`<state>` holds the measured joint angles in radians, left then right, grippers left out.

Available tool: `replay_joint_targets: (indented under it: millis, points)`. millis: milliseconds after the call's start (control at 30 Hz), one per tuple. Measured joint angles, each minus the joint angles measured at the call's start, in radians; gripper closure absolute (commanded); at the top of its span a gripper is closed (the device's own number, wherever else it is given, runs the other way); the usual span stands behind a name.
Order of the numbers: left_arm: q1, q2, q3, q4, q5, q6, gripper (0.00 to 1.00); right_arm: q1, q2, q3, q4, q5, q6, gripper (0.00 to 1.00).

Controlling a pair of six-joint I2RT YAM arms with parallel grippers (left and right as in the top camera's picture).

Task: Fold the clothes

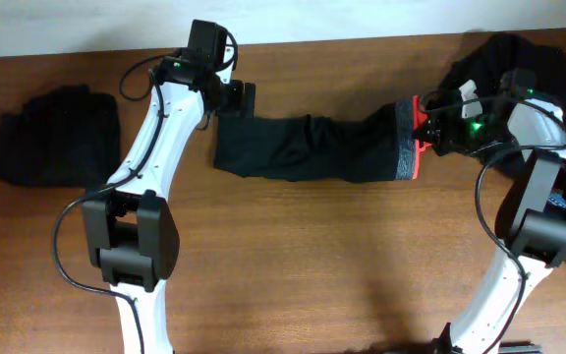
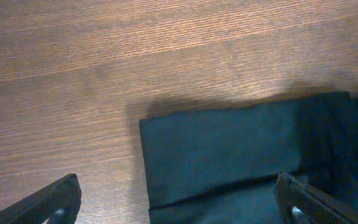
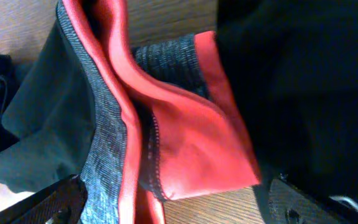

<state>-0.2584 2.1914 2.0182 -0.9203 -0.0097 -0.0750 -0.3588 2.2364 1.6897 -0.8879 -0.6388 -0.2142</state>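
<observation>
Long black trousers [image 1: 303,147] lie stretched across the back middle of the table. Their grey waistband [image 1: 404,147] and red-orange lining [image 1: 418,157] are at the right end. My left gripper [image 1: 238,99] hangs open over the leg end, and the dark hem [image 2: 229,155] lies between its fingers [image 2: 51,200] with nothing gripped. Over the waistband end my right gripper [image 1: 428,132] stands open. In the right wrist view, the red lining [image 3: 191,137] and grey waistband [image 3: 104,155] spread between its fingers [image 3: 303,202], apart from them.
A folded black garment [image 1: 57,133] lies at the far left. A heap of dark clothes [image 1: 519,59] sits at the back right, behind the right arm, with some blue cloth [image 1: 561,202] showing by the arm. Bare wood table [image 1: 312,256] fills the front.
</observation>
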Motion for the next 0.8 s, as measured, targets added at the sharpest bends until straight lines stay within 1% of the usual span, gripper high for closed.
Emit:
replay_joint_targets:
  millis: [400,700,733,800]
  points:
    - [0.000,0.000,0.000,0.000,-0.006,0.000,0.01,0.065,0.012,0.000,0.029,-0.011,0.001,0.01]
    - [0.000,0.000,0.000,0.000,-0.006,0.000,0.01,0.068,0.041,0.015,0.030,-0.041,0.000,0.00]
    - [0.000,0.000,0.000,0.000,-0.006,0.000,0.01,0.068,0.043,0.017,0.031,-0.044,0.001,0.03]
    - [0.000,0.000,0.000,0.000,-0.006,0.000,0.01,0.068,0.051,0.024,0.031,-0.056,0.000,0.14]
